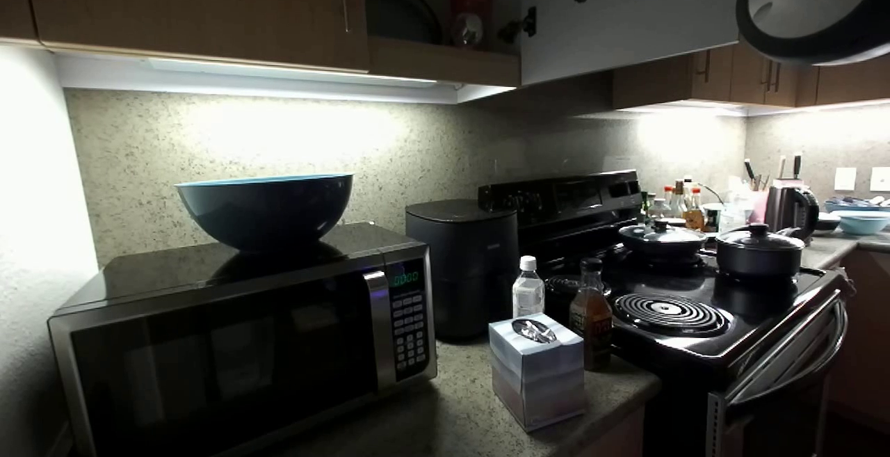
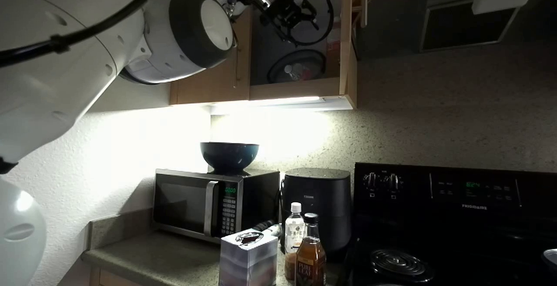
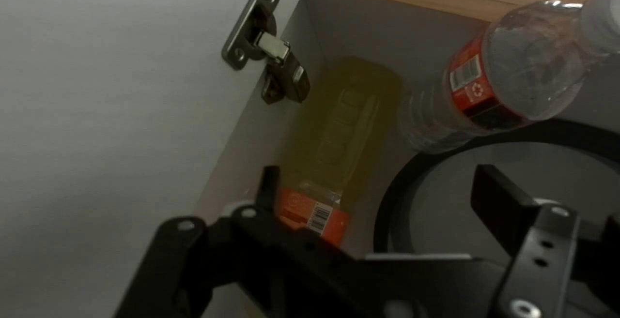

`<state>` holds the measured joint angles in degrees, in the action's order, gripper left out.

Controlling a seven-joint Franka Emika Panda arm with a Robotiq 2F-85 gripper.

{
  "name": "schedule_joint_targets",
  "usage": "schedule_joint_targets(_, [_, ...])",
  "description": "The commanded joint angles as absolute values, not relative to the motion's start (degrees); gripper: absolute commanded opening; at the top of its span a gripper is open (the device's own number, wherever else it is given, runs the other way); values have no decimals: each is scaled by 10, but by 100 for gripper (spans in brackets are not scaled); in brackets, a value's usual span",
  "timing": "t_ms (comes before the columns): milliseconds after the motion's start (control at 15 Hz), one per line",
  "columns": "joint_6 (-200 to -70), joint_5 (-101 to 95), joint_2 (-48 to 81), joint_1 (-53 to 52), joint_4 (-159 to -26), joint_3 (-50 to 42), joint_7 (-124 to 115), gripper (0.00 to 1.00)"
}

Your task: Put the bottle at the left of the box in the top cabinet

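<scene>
Wide and holding nothing, the gripper [image 3: 378,177] hangs at the top cabinet [image 2: 296,89], the red-labelled bottle [image 3: 484,81] inside it; from here placing looks done, and retreat past the cabinet's open door [image 1: 619,26] should follow.

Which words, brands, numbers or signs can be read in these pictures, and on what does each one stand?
"FRIGIDAIRE": the stove's back panel.
"PURE LEAF": the bottle of brown liquid.
"00:00", it seems: the microwave's display.
Recycling sign and barcode: the red label of the clear bottle in the cabinet.
Barcode: the orange label on the yellow container.
Too small or blurred: stove clock, logo on the air fryer, label of the white-capped bottle, microwave keys.
</scene>
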<state>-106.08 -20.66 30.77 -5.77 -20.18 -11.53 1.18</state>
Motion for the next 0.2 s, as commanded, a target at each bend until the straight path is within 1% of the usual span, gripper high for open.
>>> schedule_joint_targets(0, [-1037, -214, 288, -75, -205, -115, 52, 100])
schedule_joint_targets(133, [-1054, -208, 299, -68, -202, -115, 29, 100])
